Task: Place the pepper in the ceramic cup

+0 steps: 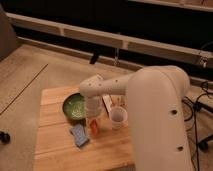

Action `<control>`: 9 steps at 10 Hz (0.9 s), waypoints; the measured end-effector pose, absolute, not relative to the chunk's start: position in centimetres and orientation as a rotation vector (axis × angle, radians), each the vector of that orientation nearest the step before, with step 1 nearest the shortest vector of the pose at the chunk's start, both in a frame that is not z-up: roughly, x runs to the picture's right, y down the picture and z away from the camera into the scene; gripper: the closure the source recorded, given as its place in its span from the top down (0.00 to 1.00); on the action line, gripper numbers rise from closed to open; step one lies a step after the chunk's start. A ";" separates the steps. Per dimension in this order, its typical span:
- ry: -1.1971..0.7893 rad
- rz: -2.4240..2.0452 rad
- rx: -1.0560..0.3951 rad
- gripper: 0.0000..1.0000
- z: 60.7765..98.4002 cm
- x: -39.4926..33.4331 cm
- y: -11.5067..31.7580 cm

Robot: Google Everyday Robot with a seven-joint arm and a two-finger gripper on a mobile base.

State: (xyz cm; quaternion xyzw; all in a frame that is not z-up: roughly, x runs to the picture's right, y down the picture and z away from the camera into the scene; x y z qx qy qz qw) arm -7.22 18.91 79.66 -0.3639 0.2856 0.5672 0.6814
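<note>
The claw (93, 119) hangs low over the table (55, 150), and the orange pepper (94, 130) is held between its fingers. The ceramic cup (118, 118) stands just beside the claw, and the pepper is not in it yet.

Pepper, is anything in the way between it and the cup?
Nothing visible is. The pepper is held in the gripper, with the ceramic cup close beside it. The blue sponge lies on the pepper's other side.
</note>
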 end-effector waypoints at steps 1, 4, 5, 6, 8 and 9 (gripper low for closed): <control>0.647 1.268 -0.806 0.00 78.0 -8.1 17.6; 0.622 1.217 -0.718 0.00 75.0 -11.4 12.7; 0.607 1.205 -0.696 0.00 75.4 -12.2 11.4; 0.585 1.188 -0.679 0.00 76.4 -13.0 10.0; 0.562 1.160 -0.667 0.00 79.3 -13.4 8.3; 0.553 1.154 -0.671 0.00 80.7 -13.2 7.9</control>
